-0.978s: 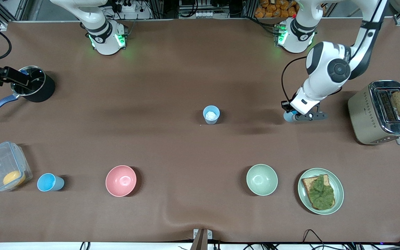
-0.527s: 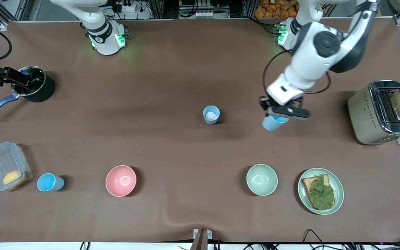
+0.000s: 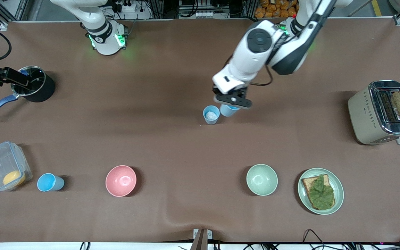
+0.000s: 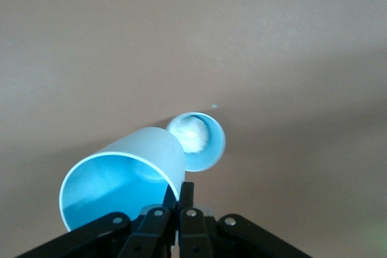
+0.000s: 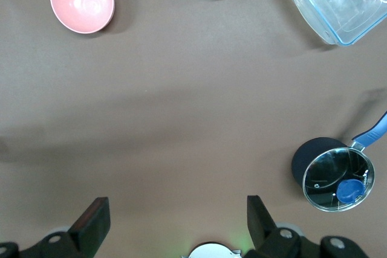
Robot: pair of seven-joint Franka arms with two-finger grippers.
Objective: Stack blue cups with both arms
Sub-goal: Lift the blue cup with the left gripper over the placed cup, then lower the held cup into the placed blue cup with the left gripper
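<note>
- Over mid-table, we see the left gripper (image 3: 233,100) pinching the rim of a blue cup (image 3: 227,110) between its closed fingers; the held cup hangs tilted just beside a second blue cup (image 3: 211,114), which stands upright with something whitish inside.
- From the left wrist view, the held cup (image 4: 124,176) overlaps the standing cup (image 4: 196,140) at its edge but is not centred over its mouth.
- Risk: lowering from this offset, we'd expect the held cup's base to hit the standing cup's rim and tip or shove it.
- Risk: the tilt means it may jam instead of nesting unless levelled first.
- Risk: the grip is on one wall only, so we think a bump could twist the cup out.
- Risk: the whitish content may keep the cups from seating fully.
- Third blue cup (image 3: 49,182) sits beside the clear container (image 3: 3,170), near the front camera at the right arm's end, untouched.
- Right gripper (image 5: 175,225) waits spread wide, holding nothing, over bare table near the pot (image 5: 335,176).
</note>
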